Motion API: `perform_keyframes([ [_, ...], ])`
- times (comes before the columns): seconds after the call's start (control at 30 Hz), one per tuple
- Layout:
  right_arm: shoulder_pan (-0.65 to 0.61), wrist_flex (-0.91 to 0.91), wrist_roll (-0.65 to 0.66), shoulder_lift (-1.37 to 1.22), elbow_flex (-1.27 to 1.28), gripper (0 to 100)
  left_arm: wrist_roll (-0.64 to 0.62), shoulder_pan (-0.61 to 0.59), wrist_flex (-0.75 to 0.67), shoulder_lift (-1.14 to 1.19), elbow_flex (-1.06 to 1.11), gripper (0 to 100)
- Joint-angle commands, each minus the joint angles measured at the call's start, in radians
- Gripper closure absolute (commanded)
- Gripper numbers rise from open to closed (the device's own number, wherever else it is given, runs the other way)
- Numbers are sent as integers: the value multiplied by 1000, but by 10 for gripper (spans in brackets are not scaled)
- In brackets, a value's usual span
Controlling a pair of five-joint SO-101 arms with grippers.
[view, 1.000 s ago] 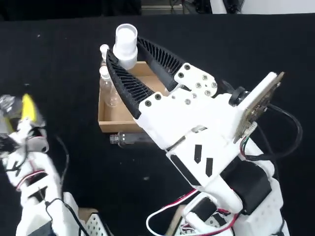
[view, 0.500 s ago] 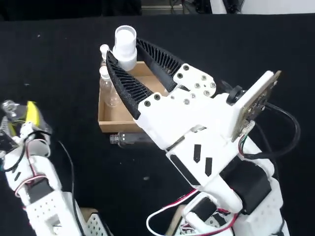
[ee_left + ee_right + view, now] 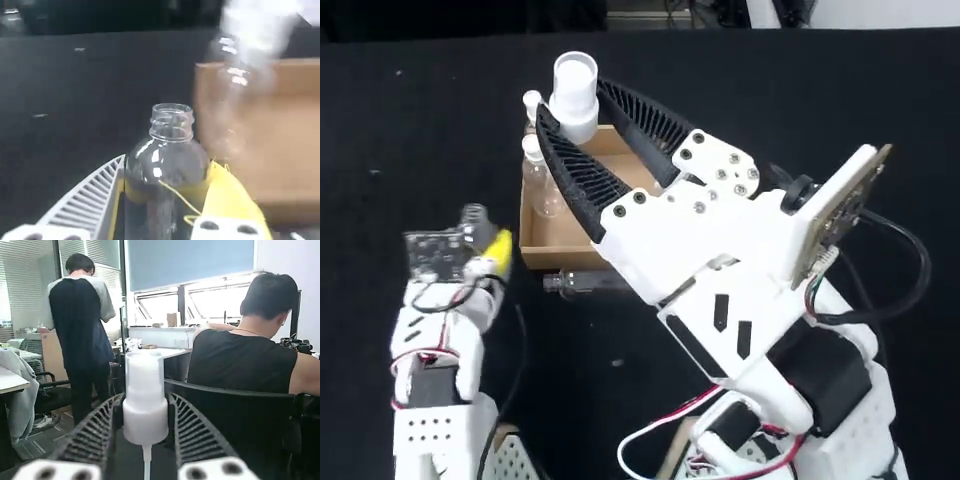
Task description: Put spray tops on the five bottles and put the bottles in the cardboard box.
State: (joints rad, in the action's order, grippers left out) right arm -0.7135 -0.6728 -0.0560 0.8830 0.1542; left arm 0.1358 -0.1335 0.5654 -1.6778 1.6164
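Observation:
My right gripper [image 3: 575, 112], with black ribbed fingers, is shut on a white spray top [image 3: 575, 88], held high over the far left corner of the cardboard box [image 3: 552, 252]. In the right wrist view the spray top [image 3: 145, 405] stands upright in that gripper [image 3: 145, 407], its tube hanging down. My left gripper [image 3: 480, 242] sits just left of the box, shut on a clear open-necked bottle [image 3: 472, 214]. The left wrist view shows this bottle [image 3: 170, 150] between a white finger and a yellow one [image 3: 167, 172]. Two capped bottles [image 3: 535, 170] stand in the box.
One clear bottle without a top [image 3: 585, 283] lies on the black table against the box's near wall. The right arm's white body [image 3: 740, 290] covers the box's right part and much of the table. The box [image 3: 265, 135] is close beside the held bottle.
My left arm has swung from the table's far left edge toward the box, carrying the bottle. The right arm with the spray top has stayed put.

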Motion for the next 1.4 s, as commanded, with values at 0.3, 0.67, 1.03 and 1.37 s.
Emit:
perform_keyframes([
  [0.3,-9,95,150,15,148,986,14,108,175,5,-196,965],
  [0.67,192,316,95,19,249,987,12,110,-20,5,-108,965],
  [1.03,213,316,94,21,252,987,18,414,-31,-8,-114,966],
  [1.37,207,318,94,22,249,987,20,521,-218,-140,19,966],
])
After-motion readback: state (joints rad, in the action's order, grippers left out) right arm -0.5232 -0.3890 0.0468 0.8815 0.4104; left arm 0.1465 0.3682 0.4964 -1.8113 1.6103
